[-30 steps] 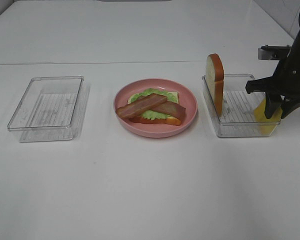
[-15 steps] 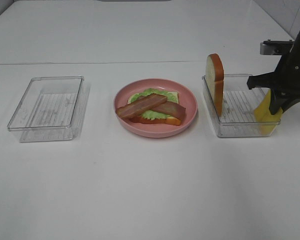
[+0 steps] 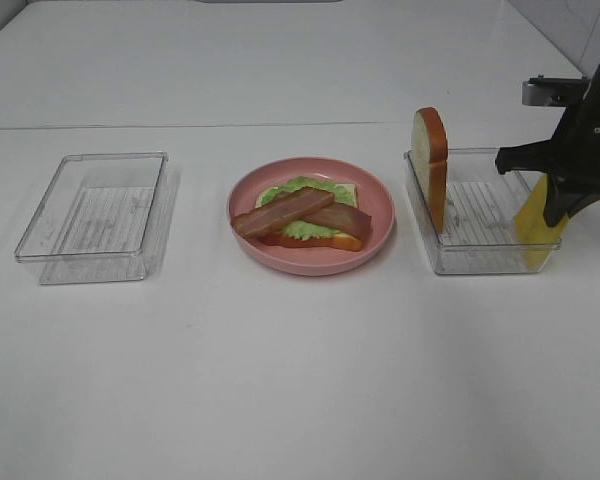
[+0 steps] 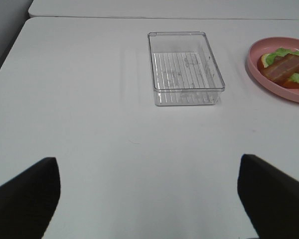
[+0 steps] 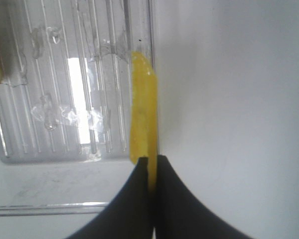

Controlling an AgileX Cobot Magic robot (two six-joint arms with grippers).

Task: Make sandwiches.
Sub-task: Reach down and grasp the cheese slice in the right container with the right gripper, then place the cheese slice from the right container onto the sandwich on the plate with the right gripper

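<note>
Plain white tabletop (image 3: 280, 380) — evenly lit, a seam (image 3: 180, 126) across its far side

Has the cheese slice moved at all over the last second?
Yes. The cheese slice, pinched in the right gripper, has risen slightly, judged against the rim of the clear tray beside it.

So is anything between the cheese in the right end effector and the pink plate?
Yes. The upright bread slice stands at the clear tray's left end, between the cheese slice held by the right end effector and the pink plate. The tray's walls also surround the cheese's lower end. Lifting higher should probably clear both.
</note>
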